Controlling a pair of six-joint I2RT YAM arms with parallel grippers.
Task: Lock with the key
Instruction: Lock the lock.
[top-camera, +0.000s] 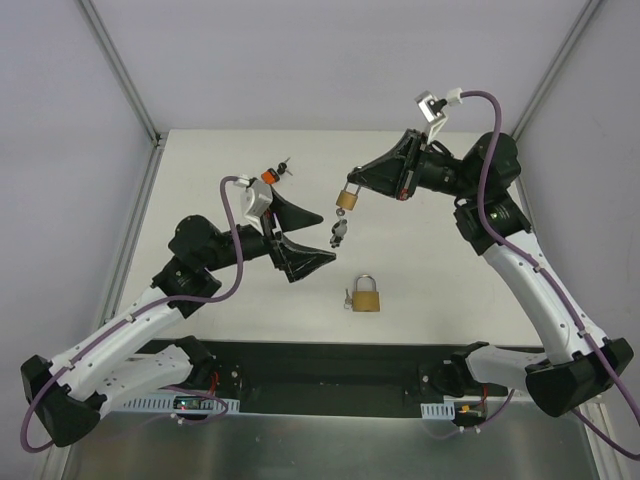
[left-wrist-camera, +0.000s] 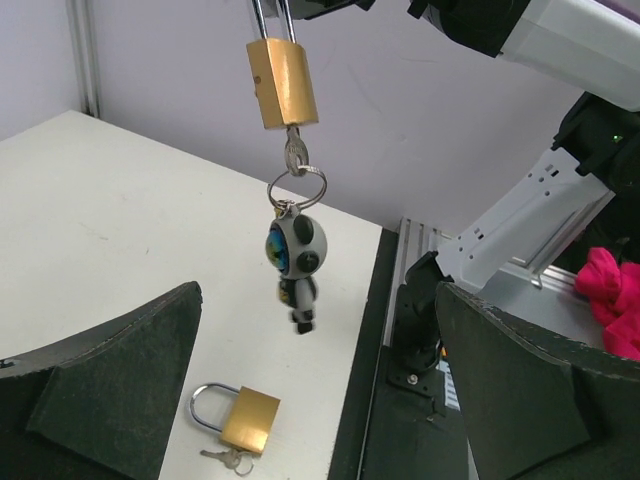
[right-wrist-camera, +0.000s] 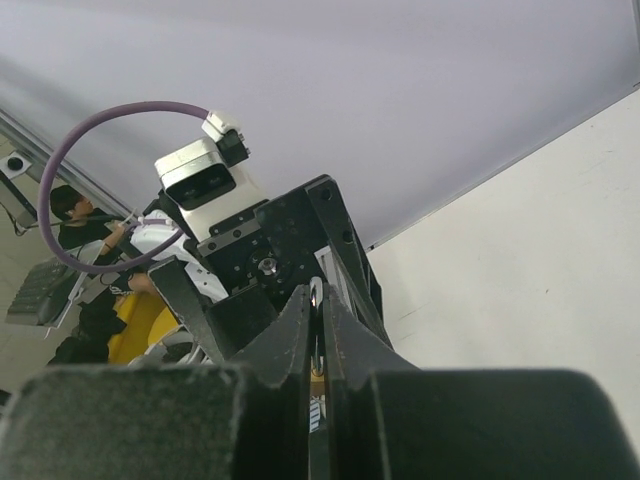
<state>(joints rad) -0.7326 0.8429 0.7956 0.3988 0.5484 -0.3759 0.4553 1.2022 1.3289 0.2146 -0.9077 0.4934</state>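
Black fingers (left-wrist-camera: 110, 385) of the left gripper (top-camera: 326, 240) stand spread wide and touch nothing. Just ahead of them a charm (left-wrist-camera: 297, 255) hangs by a ring from the key (left-wrist-camera: 294, 152). Key sits in the padlock (left-wrist-camera: 283, 80), held aloft above the table (top-camera: 220, 180), its shackle pinched by the right gripper (top-camera: 352, 181). Second padlock (top-camera: 366, 295) lies flat on the table.
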